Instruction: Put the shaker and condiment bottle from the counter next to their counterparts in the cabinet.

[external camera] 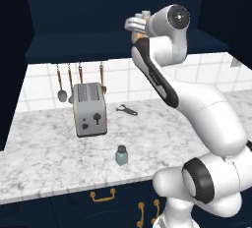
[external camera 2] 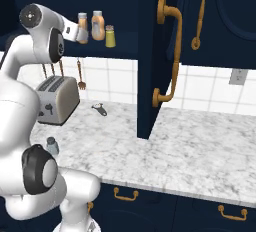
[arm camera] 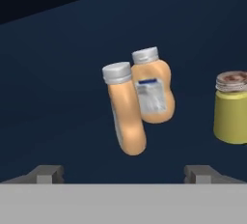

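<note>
Gripper: two-finger gripper (arm camera: 123, 172) is hovering just before the cabinet shelf, its jaws standing wide apart and holding nothing.
Bottles: two small orange condiment bottles with white caps, both upright, one (arm camera: 126, 114) in front and the other (arm camera: 153, 89) behind, are touching on the shelf of the dark navy wall cabinet (external camera 2: 125, 43).
Neighbour: yellow-green shaker with a grey cap (arm camera: 232, 107) is standing just beside them.
Counter item: squat teal-grey shaker with a dark cap (external camera: 121, 155) is sitting near the front edge of the white marble counter (external camera: 49, 148), before the silver toaster (external camera: 89, 109).
</note>
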Available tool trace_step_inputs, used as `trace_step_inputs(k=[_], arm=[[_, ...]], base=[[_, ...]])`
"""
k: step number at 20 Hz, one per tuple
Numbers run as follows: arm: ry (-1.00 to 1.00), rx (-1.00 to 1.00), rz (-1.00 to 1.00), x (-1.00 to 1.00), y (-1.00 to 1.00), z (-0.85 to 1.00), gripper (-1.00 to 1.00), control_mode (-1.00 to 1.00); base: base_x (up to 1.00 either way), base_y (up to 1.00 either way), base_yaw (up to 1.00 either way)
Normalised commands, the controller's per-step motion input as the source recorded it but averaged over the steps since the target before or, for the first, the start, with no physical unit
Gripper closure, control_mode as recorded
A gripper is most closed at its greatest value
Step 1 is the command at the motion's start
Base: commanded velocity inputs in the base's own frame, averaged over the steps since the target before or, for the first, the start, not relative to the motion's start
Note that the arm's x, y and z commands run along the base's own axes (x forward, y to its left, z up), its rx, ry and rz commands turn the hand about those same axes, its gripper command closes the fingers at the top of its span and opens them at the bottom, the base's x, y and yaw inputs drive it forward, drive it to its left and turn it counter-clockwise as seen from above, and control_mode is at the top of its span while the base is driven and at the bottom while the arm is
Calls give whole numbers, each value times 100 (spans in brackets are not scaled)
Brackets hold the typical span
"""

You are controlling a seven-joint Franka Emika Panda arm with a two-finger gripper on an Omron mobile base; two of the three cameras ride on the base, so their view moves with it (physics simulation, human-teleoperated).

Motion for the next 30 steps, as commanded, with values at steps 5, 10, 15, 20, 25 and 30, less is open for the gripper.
trace_step_inputs(k=[5, 10, 15, 20, 25, 30], arm=[[0, 2, 0, -43, -1, 0, -100, -100], [0, 2, 1, -48, -4, 0, -100, -100], [0, 2, 2, -62, -5, 0, -100, -100], [0, 2, 3, -75, -5, 0, -100, -100], [0, 2, 3, -79, -6, 0, -100, -100], [0, 0, 2, -73, -6, -1, -100, -100]], base=[[0, 0, 0], [0, 0, 0], [0, 0, 0], [0, 0, 0], [0, 0, 0], [0, 0, 0]])
